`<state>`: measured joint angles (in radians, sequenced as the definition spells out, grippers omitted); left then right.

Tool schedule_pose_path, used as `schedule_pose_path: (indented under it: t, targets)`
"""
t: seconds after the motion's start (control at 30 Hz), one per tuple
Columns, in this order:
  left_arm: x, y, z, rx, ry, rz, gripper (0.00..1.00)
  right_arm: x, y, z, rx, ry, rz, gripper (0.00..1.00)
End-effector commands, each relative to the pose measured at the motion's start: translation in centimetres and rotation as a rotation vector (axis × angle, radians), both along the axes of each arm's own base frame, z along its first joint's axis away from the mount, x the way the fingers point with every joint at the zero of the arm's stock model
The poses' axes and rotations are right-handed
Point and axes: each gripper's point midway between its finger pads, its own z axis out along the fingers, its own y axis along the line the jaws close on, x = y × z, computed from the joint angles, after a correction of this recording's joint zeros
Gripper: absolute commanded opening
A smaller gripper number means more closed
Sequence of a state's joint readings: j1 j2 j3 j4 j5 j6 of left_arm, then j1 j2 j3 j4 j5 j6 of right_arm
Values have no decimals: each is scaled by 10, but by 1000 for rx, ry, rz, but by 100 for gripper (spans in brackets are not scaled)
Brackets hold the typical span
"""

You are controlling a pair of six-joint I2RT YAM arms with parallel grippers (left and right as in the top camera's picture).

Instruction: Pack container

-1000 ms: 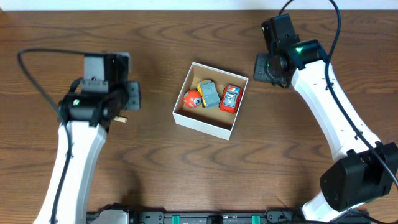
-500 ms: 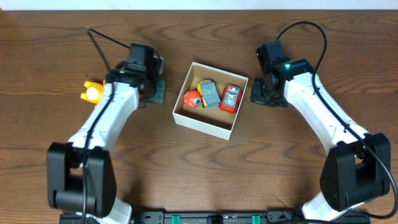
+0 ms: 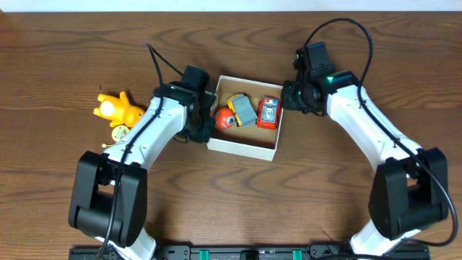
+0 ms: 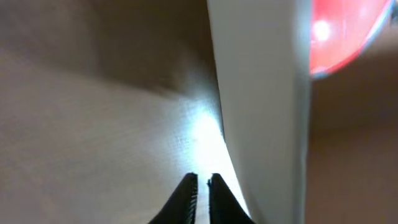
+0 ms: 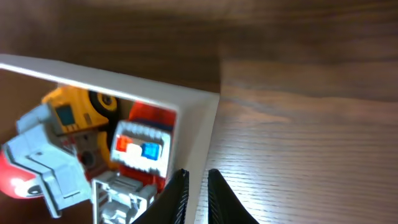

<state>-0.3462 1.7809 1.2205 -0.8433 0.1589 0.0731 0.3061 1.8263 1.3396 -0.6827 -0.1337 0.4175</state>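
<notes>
brown wood table (image 3: 216,209) from above carries the white box (image 3: 242,148) near the middle, with a red ball (image 3: 223,118), a grey truck (image 3: 244,110) and a red car (image 3: 268,113) lying side by side on its brown floor. the left gripper (image 3: 204,124) sits right against the box's left wall and the right gripper (image 3: 287,96) against its right wall, so the two arms flank it. a yellow toy (image 3: 115,110) lies out on the table well to the left, with a small round piece (image 3: 120,132) just beside it. in the left wrist view the fingers (image 4: 189,186) are drawn almost together with nothing between them, just beside the outer face of the white wall (image 4: 261,112), and the red ball glows over the rim at the top right. in the right wrist view the fingers (image 5: 180,190) are likewise nearly closed, lined up with the box's right wall near its corner (image 5: 208,102); whether they pinch that wall or only sit over it i cannot tell. the red car (image 5: 143,146) and the truck (image 5: 50,168) show inside. judging from this, the packing is mostly done and the step in hand is steadying or nudging the box, not carrying a toy. the yellow toy looks like what is left, but the next move is for both grippers to stay at the box's walls and turn the box; only then would the left arm pull clear of the wall, reach out to the left, spread its fingers and come down over that toy without knocking the round piece, while the box stays put.
</notes>
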Motion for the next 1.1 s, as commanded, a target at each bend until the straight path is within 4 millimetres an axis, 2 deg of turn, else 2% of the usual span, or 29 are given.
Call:
schedule_pose_path:
  t: [0.0,0.13,0.27,0.5,0.63,0.87,0.97,1.07]
  targets:
    - [-18,-2,-2,6,66,-20,8,-9,15,-20,27,58,72,13]
    - [-34,3,-2,30,130,-23,6,-9,22,-32,36,72,110,13]
    - [-41,6,-2,41,160,-22,6,-6,25,-33,38,57,121,13]
    - [-42,5,-1,39,162,-21,6,0,34,-28,68,16,153,14]
    - [-42,-9,0,-25,167,-31,6,1,40,-26,85,-5,203,14]
    - [-45,-16,0,-24,162,-57,6,2,43,-24,96,-12,222,15]
    - [-44,-15,-1,-17,159,-56,6,1,42,-24,96,-10,221,15]
    - [-40,-5,-1,24,143,-46,5,-1,42,-25,93,-1,220,14]
